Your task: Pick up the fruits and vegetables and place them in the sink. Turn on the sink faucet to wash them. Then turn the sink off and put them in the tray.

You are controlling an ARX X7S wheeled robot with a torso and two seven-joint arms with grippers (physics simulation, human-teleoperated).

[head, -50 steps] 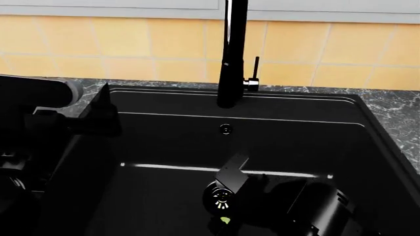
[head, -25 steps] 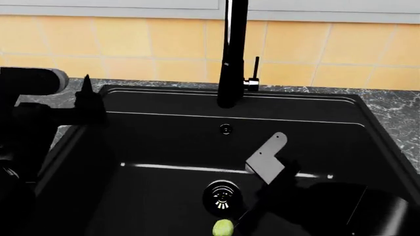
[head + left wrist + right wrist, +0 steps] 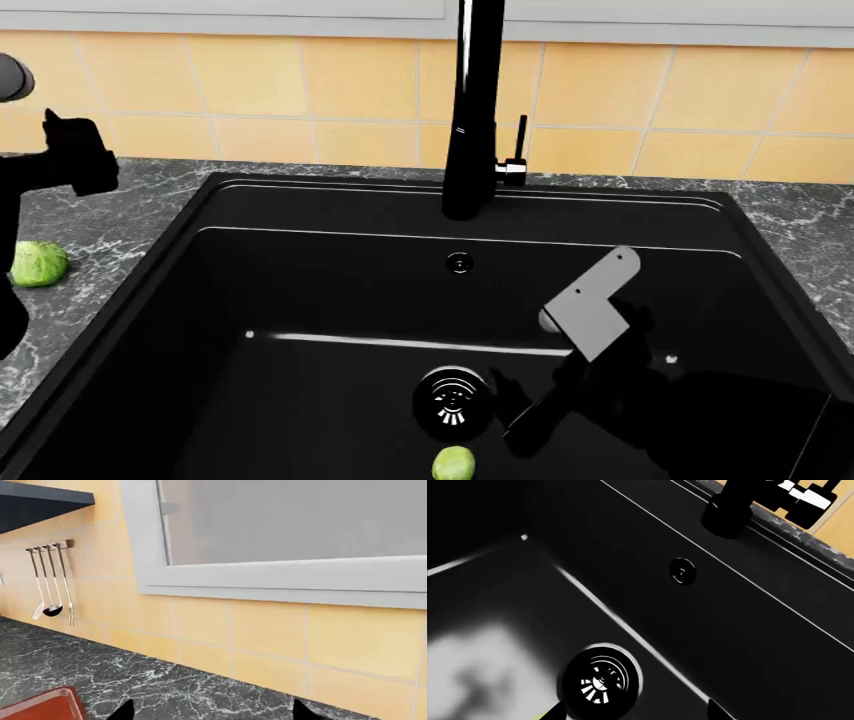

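One sprout (image 3: 454, 463) lies on the floor of the black sink (image 3: 334, 300), just in front of the drain (image 3: 453, 400). My right gripper (image 3: 561, 350) hangs open inside the basin, up and to the right of that sprout, with nothing between its fingers. In the right wrist view only a sliver of the sprout (image 3: 547, 714) shows beside one fingertip. A second sprout (image 3: 38, 263) rests on the marble counter left of the sink. Above it, my left gripper (image 3: 74, 150) stands open and empty. The black faucet (image 3: 473, 110) rises behind the basin, lever (image 3: 519, 140) on its right. A corner of the red tray (image 3: 47, 707) shows.
The yellow tiled wall (image 3: 267, 90) backs the marble counter (image 3: 94, 300). Ladles and a fork (image 3: 50, 587) hang on a wall rail under a dark shelf (image 3: 40, 502). A white window frame (image 3: 280, 580) sits above the tiles. An overflow hole (image 3: 682, 571) marks the sink's back wall.
My right gripper opened, let go of the sprout by the drain, and rose to the right. My left arm swung left and up, uncovering the sprout on the counter.
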